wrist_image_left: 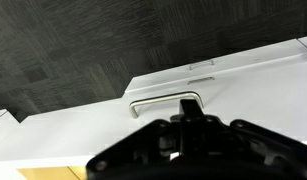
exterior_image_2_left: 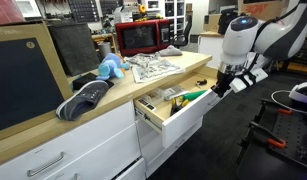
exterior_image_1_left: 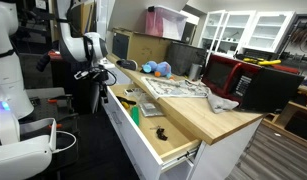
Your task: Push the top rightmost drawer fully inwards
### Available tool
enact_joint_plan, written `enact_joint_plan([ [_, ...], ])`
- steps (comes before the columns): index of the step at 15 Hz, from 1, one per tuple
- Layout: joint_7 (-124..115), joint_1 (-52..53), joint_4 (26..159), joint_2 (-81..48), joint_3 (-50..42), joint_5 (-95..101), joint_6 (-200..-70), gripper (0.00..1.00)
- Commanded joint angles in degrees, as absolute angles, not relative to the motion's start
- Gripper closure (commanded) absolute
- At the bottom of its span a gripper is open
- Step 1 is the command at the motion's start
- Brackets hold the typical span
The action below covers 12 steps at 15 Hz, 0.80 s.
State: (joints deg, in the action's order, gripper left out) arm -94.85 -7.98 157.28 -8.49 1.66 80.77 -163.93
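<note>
The top rightmost drawer (exterior_image_2_left: 188,128) is a shallow white drawer that stands pulled out from under the wooden countertop. Its pale interior holds small items, including a green one (exterior_image_2_left: 193,95) and a black one (exterior_image_1_left: 161,133). It also shows in an exterior view (exterior_image_1_left: 143,122). In the wrist view I see its flat white front (wrist_image_left: 243,85) and small handle (wrist_image_left: 163,100) from close up. My gripper (exterior_image_2_left: 222,88) is at the outer end of the drawer's front, level with it (exterior_image_1_left: 106,76). Its dark fingers (wrist_image_left: 188,112) look shut and empty, just by the handle.
On the countertop lie a newspaper (exterior_image_2_left: 153,67), a blue plush toy (exterior_image_2_left: 111,68), a grey slipper (exterior_image_2_left: 83,98) and a red microwave (exterior_image_2_left: 143,37). Taller white drawer fronts (exterior_image_2_left: 63,150) are beside the open drawer. A dark floor lies in front of the cabinet.
</note>
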Motion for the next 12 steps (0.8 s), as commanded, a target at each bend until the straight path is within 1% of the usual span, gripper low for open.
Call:
enact_joint_plan([
  [1, -103.2, -6.7, 154.6, -12.3, 2.1, 88.0, -164.9, 1.0],
  [7, -112.6, -5.5, 147.3, -19.5, 3.2, 97.6, -164.0, 1.0],
  [12, -113.9, -5.2, 139.3, -25.7, 3.7, 99.6, -163.1, 1.0],
])
